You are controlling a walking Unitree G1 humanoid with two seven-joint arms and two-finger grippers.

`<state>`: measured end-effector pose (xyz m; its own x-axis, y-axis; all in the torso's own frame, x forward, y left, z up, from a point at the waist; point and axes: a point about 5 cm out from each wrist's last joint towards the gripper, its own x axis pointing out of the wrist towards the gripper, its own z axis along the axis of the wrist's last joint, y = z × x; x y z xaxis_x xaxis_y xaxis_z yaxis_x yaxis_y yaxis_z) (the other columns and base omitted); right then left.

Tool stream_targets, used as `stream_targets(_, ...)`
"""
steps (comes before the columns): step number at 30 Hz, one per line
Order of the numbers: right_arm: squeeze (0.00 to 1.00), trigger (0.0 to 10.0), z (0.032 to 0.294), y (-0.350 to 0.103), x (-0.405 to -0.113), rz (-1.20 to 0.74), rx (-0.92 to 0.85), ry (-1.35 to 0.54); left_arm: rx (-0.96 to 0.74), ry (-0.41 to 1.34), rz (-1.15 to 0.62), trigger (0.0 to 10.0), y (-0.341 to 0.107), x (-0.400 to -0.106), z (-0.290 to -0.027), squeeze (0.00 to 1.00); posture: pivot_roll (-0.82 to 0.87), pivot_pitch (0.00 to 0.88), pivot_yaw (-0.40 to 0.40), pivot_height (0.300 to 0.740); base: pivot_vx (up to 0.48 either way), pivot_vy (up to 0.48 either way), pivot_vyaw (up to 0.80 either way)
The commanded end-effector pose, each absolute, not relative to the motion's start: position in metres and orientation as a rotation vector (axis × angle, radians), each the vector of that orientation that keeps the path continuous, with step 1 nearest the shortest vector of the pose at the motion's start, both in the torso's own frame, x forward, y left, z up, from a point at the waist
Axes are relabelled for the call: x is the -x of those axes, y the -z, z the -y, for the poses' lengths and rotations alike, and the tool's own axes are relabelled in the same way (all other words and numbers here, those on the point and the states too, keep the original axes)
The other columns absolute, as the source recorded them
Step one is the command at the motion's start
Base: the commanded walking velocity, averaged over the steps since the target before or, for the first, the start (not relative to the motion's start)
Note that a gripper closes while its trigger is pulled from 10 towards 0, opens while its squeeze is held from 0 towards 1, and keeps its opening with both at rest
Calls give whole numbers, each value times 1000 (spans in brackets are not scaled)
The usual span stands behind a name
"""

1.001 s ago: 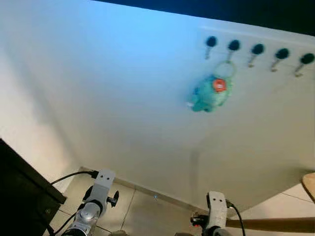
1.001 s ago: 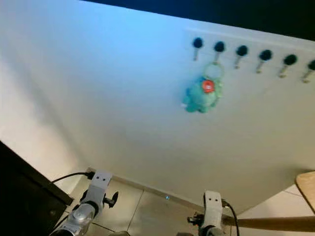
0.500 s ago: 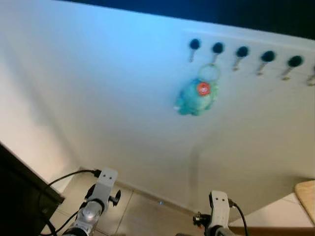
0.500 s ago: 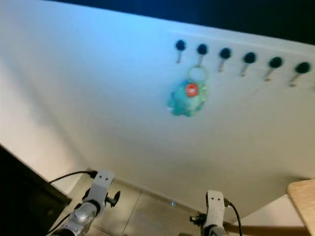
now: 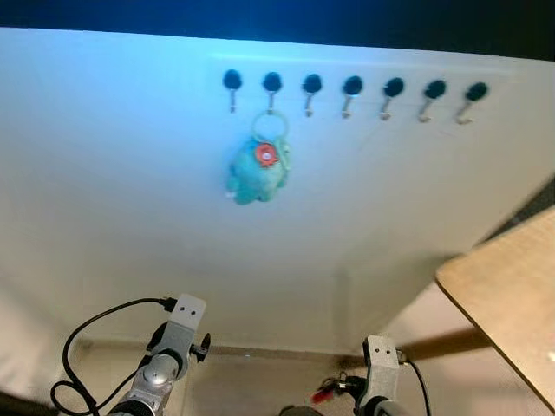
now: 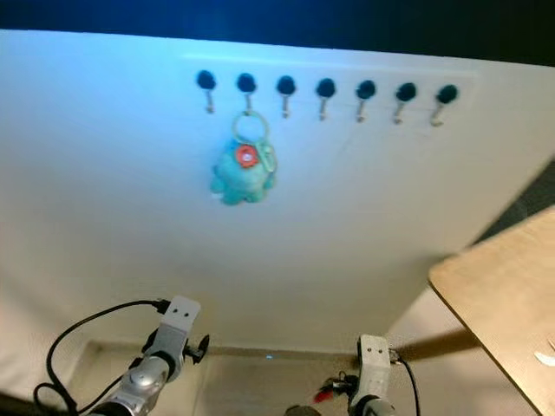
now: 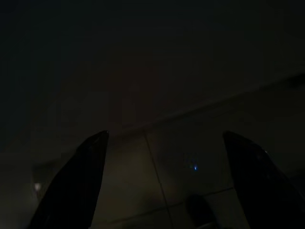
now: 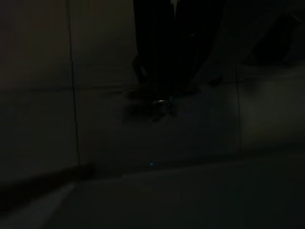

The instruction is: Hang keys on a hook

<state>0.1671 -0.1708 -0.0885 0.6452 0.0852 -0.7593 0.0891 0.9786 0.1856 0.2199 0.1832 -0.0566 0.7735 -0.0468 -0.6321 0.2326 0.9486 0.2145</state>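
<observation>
Seven dark-knobbed hooks run in one row along the top edge of the white wall, under a dark band. A charm hangs from the second hook counting from the wall's left end: a pale ring loops over the peg, and below it a teal plush charm with a red-orange spot rests against the wall face. The first hook, just left of it, carries nothing, and the five to its right are likewise bare. Low down at the left, the left arm hangs near the foot of the wall, silver, with a black cable looping off toward the lower left corner. Its wrist view is very dark; the left gripper shows two black fingers spread wide apart, nothing between them, over dim floor tiles. Right of centre, the right arm also hangs low, with the keys and their red tag at its gripper. For the right gripper, the right wrist view is too dark: cannot tell whether it is spread or closed. At the right edge, the corner of a light wooden table juts in, well apart from the hooks.
</observation>
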Motion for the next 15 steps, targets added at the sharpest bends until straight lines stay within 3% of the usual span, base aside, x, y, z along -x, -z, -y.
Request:
stream_targets(1, 0, 10000, 171, 90, -164, -875, -219, 4, -307, 155, -674, 10000, 58, -218, -185, 0, 42, 55, -9, 740, 0, 0, -800)
stream_targets(15, 0, 10000, 170, 90, -164, -877, -226, -9, -230, 96, -691, 10000, 60, -212, -190, 0, 56, 75, -34, 740, -17, 0, -35)
